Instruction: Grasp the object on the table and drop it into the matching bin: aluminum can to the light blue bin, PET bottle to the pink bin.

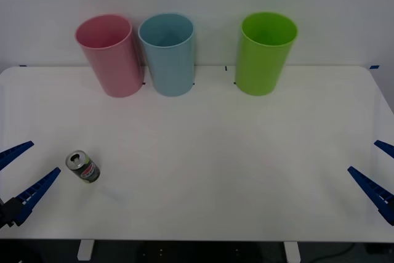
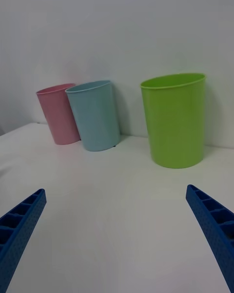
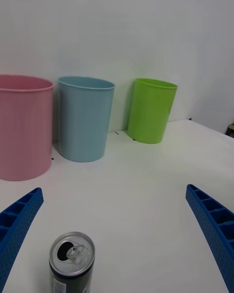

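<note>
Can (image 1: pixel 83 166) upright near table's (image 1: pixel 215 152) front-left corner; we see left gripper (image 1: pixel 18 180) spread wide beside it (holding nothing, apparently), right gripper (image 1: pixel 375 177) likewise.

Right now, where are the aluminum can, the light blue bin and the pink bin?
aluminum can (image 1: pixel 83 166), front view, label side.
light blue bin (image 1: pixel 170 66), front view, outer wall.
pink bin (image 1: pixel 117 66), front view, outer wall.

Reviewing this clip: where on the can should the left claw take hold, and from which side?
Probably the can's round body, about mid-height, below the silver top. It stands upright on the table close beside the open left claw, and from the left wrist it sits between the fingers. A level approach from the robot's side, one finger on each flank, looks best.
</note>
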### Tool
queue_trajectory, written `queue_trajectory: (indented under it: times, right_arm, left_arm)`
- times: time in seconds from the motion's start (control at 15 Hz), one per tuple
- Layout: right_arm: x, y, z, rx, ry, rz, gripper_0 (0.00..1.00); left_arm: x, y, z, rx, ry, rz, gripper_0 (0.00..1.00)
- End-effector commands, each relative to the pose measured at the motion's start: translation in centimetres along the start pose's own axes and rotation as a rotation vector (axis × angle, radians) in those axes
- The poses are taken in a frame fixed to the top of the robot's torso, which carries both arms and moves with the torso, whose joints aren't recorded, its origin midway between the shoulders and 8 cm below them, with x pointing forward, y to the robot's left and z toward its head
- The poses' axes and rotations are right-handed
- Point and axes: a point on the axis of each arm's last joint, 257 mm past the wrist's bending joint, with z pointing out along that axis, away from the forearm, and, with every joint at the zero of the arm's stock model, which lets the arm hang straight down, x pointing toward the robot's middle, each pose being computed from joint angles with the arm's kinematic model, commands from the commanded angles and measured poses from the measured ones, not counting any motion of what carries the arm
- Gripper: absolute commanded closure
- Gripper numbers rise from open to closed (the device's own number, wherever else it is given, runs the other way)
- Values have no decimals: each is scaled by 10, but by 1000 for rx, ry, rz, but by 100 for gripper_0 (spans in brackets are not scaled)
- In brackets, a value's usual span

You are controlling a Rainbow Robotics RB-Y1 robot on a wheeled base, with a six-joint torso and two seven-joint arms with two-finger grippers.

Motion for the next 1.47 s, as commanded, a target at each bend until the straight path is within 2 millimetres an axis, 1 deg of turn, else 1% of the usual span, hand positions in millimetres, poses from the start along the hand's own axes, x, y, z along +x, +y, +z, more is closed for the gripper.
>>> queue_trajectory:
  times: [0.07,0.13,0.33,0.47,0.73,0.8,1.0,1.13,1.33,1.47]
  right_arm:
    - [0,0,0,0,0,0,0]
    - [0,0,0,0,0,0,0]
    - [0,0,0,0,0,0,0]
    - [0,0,0,0,0,0,0]
    - [0,0,0,0,0,0,0]
    - [0,0,0,0,0,0,0]
    - [0,0,0,0,0,0,0]
    - [0,0,0,0,0,0,0]
    - [0,0,0,0,0,0,0]
    - [0,0,0,0,0,0,0]
  left_arm:
    - [0,0,0,0,0,0,0]
    - [8,-1,-3,-16,-4,-27,0]
    - [4,-4,-3,-17,-15,-28,0]
    - [5,-4,-7,-26,-16,-35,0]
    - [16,-1,-31,-69,19,-36,0]
    - [21,0,-39,-88,35,-38,0]
    - [30,1,-54,-114,75,-22,0]
    - [33,2,-61,-125,91,-5,0]
    - [45,5,-74,-150,148,58,0]
    - [58,8,-82,-168,202,80,0]
